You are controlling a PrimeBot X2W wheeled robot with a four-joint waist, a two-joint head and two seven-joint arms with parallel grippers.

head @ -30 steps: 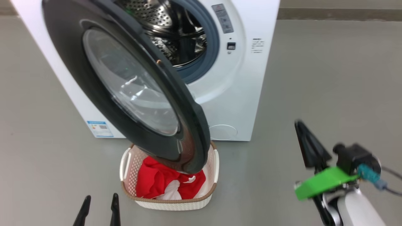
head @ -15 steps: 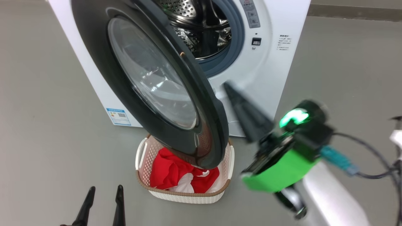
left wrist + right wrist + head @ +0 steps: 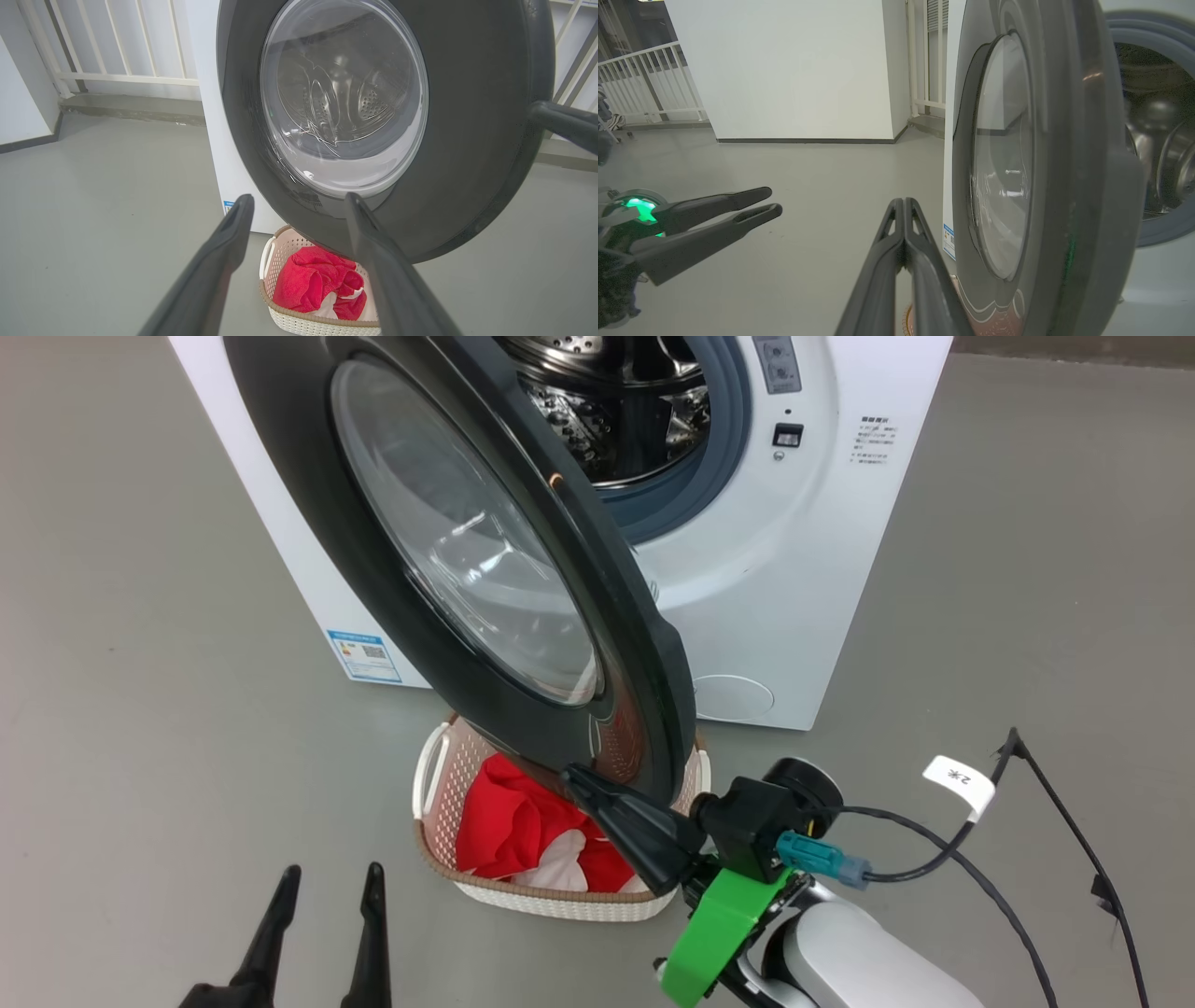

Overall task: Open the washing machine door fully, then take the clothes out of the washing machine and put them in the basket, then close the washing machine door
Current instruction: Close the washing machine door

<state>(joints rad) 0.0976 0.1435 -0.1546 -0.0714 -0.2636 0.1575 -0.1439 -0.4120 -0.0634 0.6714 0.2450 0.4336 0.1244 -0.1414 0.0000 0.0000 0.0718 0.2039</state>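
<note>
Washing machine door (image 3: 485, 569) | right end effector (image 3: 571, 775) together, tip by lower rim | left end effector (image 3: 333, 870) apart

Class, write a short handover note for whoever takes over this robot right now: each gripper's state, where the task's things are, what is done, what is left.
Left gripper: open, holding nothing, low and short of the basket.
Right gripper: fingers shut, empty, tip at the lower rim of the washing machine door; contact unclear.
Door: swung open, hanging over the basket.
Clothes: red and white, lying in the basket on the floor before the washing machine.
Done: door opened, clothes moved; none visible in the drum.
Left: push the door shut.
</note>
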